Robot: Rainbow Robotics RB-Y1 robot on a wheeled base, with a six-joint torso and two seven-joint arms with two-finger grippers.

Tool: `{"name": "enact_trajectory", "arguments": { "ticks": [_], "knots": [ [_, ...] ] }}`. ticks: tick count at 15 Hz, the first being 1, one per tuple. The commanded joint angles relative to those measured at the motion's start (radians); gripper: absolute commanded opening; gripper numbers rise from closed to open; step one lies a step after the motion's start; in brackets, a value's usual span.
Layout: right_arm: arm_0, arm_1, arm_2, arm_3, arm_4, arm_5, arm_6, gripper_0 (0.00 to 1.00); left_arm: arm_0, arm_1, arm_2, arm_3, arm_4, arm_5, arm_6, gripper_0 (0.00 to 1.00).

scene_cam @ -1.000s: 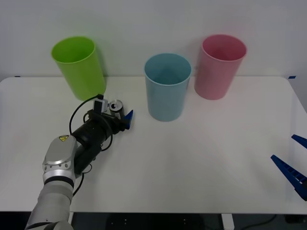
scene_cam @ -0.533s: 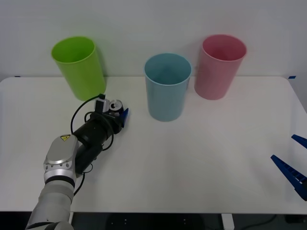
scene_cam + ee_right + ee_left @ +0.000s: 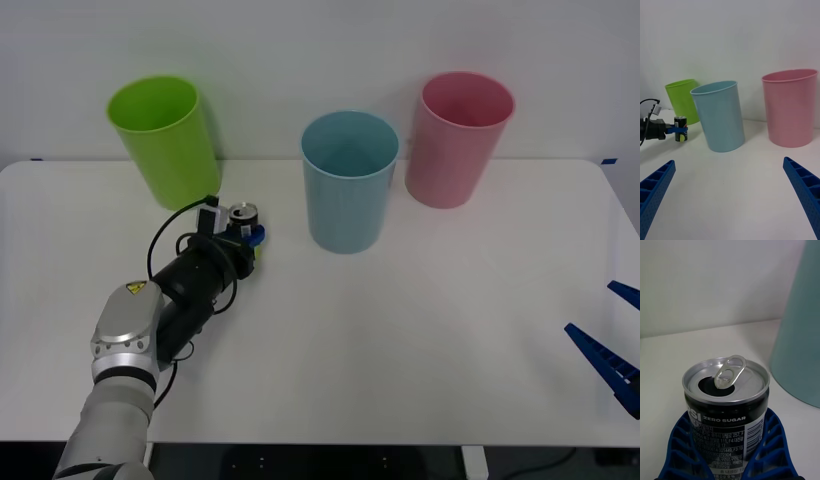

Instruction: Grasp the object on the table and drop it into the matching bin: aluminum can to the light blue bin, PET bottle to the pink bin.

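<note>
The aluminum can is small and dark with a silver top and stands upright on the white table, between the lime green bin and the light blue bin. My left gripper is shut on it. In the left wrist view the blue ribbed fingers press both sides of the can, whose pull-tab faces up. In the right wrist view a blue finger crosses the can. The pink bin stands at the back right. My right gripper waits open at the table's right edge.
A lime green bin stands at the back left, close behind the can. The light blue bin rises just beside the held can. The three bins form a row along the table's far side, with wide bare tabletop in front.
My left gripper's fingers have closed in from both sides onto the can, after reaching slightly forward around it. The right arm has not moved.
</note>
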Motion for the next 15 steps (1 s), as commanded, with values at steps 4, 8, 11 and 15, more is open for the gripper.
{"name": "enact_trajectory", "arguments": {
  "ticks": [4, 8, 11, 15],
  "knots": [
    [0.000, 0.000, 0.000, 0.000, 0.000, 0.000, 0.000, 1.00, 0.004, 0.079, -0.112, 0.000, 0.148, -0.024, 0.020, 0.00],
    [0.000, 0.000, 0.000, 0.000, 0.000, 0.000, 0.000, 1.00, 0.007, 0.156, -0.118, 0.000, 0.222, -0.124, 0.031, 0.00],
    [0.000, 0.000, 0.000, 0.000, 0.000, 0.000, 0.000, 1.00, 0.011, 0.208, -0.116, 0.000, 0.310, -0.199, 0.033, 0.00],
    [0.000, 0.000, 0.000, 0.000, 0.000, 0.000, 0.000, 1.00, 0.017, 0.272, -0.115, 0.000, 0.422, -0.263, 0.025, 0.00]
  ]
}}
